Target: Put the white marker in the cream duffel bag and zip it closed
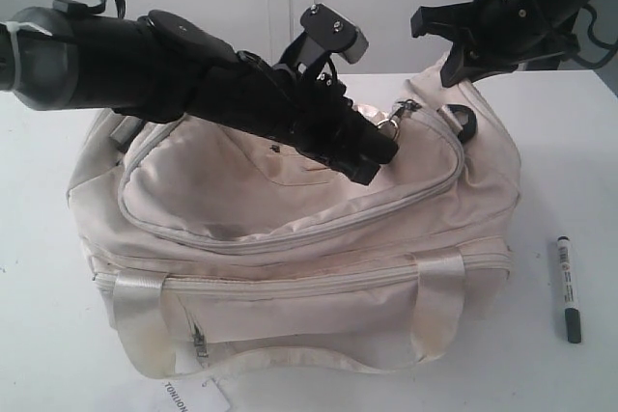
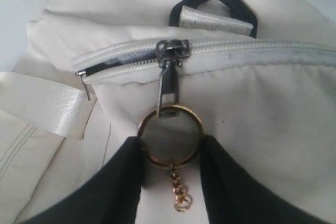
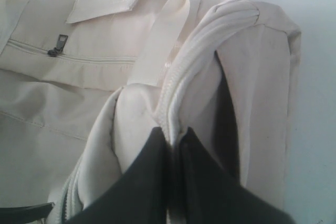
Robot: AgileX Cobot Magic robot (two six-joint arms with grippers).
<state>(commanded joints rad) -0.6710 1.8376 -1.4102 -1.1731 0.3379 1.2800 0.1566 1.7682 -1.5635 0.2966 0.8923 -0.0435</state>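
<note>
The cream duffel bag (image 1: 290,238) lies on the white table. Its top zip is open along most of its length, with a short dark gap behind the slider (image 2: 170,48). My left gripper (image 2: 169,139) reaches across the bag's top (image 1: 384,153), and its fingers press both sides of the gold ring zip pull (image 2: 169,153). At the bag's far right end my right gripper (image 1: 454,72) is shut on a raised fold of cream fabric and zip seam (image 3: 175,132). The white marker (image 1: 568,288) with its dark cap lies on the table to the right of the bag, apart from both grippers.
A black strap ring (image 1: 465,121) sits on the bag's top right, near the slider. Pale webbing handles (image 1: 436,296) hang down the front. A white paper tag (image 1: 188,395) lies by the front edge. Bare table (image 1: 48,335) shows on both sides.
</note>
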